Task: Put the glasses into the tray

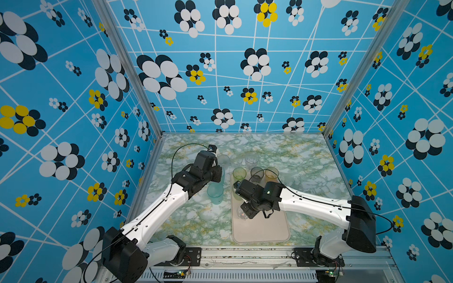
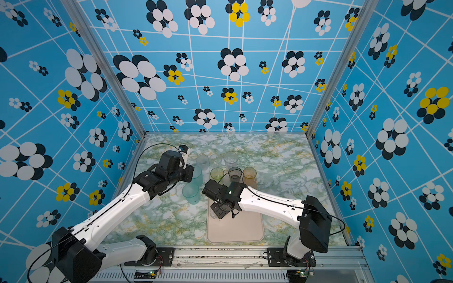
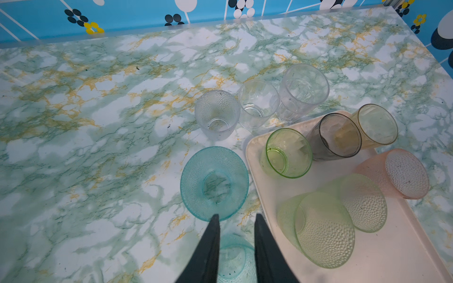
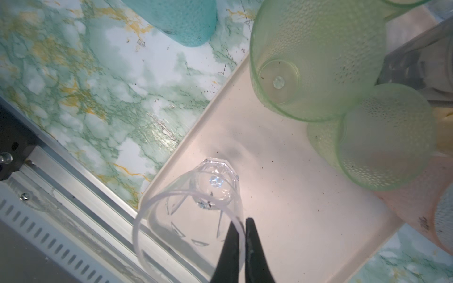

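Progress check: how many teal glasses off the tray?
2. One teal glass left of the tray; the other just behind it, partly under the left gripper. More may be hidden.

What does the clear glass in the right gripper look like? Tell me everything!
The clear glass is see-through and empty, with cut facets on its wall and a thick, angular base. It stands mouth up over the tray's left side; whether it rests there I cannot tell. The right gripper pinches its rim, one finger inside, one outside.
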`<state>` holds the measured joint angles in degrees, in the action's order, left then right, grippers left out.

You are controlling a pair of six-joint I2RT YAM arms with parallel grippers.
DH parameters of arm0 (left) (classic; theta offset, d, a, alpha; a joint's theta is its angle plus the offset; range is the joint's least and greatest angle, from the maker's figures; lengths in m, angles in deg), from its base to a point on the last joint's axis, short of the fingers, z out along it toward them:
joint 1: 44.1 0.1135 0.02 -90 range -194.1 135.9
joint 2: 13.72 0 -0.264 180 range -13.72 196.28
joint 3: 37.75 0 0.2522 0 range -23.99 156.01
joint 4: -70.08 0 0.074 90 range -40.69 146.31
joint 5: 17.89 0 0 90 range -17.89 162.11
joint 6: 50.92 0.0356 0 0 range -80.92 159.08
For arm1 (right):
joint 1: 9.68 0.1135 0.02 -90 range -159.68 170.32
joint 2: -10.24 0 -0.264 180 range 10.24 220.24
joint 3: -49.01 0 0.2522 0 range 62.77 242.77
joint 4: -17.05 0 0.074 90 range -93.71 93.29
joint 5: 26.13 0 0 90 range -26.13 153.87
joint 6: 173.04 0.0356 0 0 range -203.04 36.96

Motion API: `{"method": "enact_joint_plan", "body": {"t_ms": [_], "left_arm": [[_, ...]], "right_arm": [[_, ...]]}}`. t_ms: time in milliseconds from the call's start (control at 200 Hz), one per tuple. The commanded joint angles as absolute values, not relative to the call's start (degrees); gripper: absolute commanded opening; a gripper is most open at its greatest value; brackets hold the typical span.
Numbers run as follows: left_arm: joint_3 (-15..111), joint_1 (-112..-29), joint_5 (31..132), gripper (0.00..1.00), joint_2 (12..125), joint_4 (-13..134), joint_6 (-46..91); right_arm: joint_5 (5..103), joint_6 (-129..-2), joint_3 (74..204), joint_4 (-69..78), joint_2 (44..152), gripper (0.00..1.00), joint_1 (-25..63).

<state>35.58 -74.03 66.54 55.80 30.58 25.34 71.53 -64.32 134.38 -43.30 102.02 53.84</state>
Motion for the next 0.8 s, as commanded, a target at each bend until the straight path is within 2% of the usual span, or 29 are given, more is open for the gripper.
{"method": "enact_joint_plan", "body": {"t_ms": [0, 795], "left_arm": [[34.98, -73.36, 67.10, 0.27, 55.12, 29.16, 25.64], [34.19, -72.35, 67.27, 0.28, 54.23, 27.57, 25.73]], "right_arm": [[70.56, -63.35, 134.63, -42.00, 104.55, 0.00, 53.93], [67.47, -64.04, 135.11, -39.25, 110.07, 0.00, 51.29]]}}
